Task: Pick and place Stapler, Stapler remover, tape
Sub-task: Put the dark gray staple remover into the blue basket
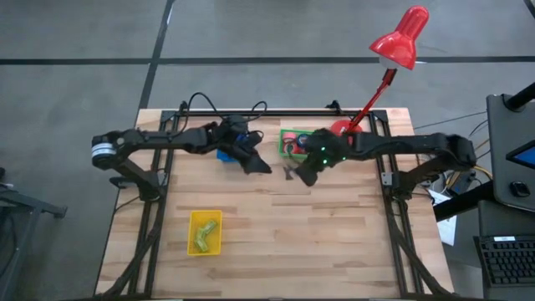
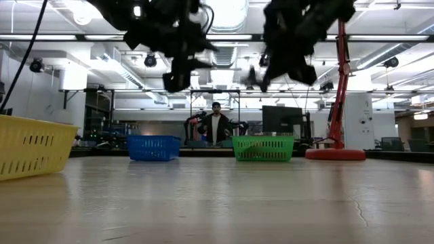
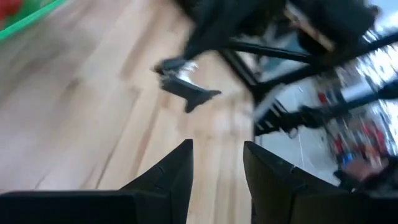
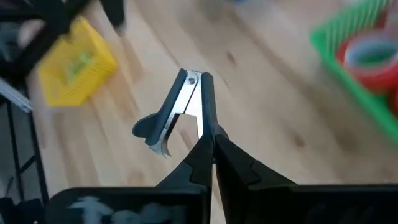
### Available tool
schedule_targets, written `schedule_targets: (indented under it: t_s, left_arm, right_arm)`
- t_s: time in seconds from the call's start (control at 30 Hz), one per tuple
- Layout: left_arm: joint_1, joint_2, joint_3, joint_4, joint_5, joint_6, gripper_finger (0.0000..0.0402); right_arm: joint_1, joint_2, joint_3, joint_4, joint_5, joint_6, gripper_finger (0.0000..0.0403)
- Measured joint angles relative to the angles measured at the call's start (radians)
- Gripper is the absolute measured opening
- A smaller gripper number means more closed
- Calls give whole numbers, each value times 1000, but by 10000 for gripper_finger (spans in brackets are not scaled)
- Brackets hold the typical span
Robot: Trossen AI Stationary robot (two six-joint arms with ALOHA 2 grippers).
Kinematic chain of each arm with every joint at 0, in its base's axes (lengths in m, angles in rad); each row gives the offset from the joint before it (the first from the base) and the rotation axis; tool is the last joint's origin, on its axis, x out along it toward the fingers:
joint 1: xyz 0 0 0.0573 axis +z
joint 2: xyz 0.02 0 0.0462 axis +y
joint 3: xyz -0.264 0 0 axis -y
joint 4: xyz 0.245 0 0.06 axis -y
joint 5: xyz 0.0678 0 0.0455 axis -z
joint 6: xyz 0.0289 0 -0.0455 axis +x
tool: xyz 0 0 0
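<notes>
Staple remover [image 4: 177, 112], bearing no readable writing, is pinched by one handle between the right gripper's [image 4: 213, 142] closed fingers, raised above the worktop [image 1: 334, 242]. The left gripper's [image 3: 217, 165] fingers stand slightly apart, empty. The right wrist view shows red tape [image 4: 371, 55] inside the green bin [image 4: 348, 74].

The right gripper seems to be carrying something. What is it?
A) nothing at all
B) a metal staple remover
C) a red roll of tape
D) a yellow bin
B: in the right wrist view the right gripper is closed on one arm of the staple remover, held above the table, while the red tape sits in the green bin.
</notes>
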Motion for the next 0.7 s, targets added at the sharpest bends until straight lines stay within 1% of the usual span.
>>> schedule_targets:
  t_s: [0.07,0.17,0.3,0.43,0.6,0.7]
  left_arm:
    - [-7,-8,0,38,17,35,142]
    - [-7,-10,0,92,13,61,142]
    - [-9,-10,0,193,10,77,142]
    - [-18,-10,0,271,9,114,142]
    - [-28,-10,0,273,9,124,142]
    - [-32,-10,0,278,7,123,142]
  right_arm:
    - [0,-30,26,5,12,-52,8]
    - [0,-57,69,18,13,-141,8]
    - [2,-66,127,22,13,-203,8]
    - [2,-56,178,20,33,-222,8]
    - [-1,-46,201,9,65,-226,8]
    - [-1,-46,201,10,66,-226,8]
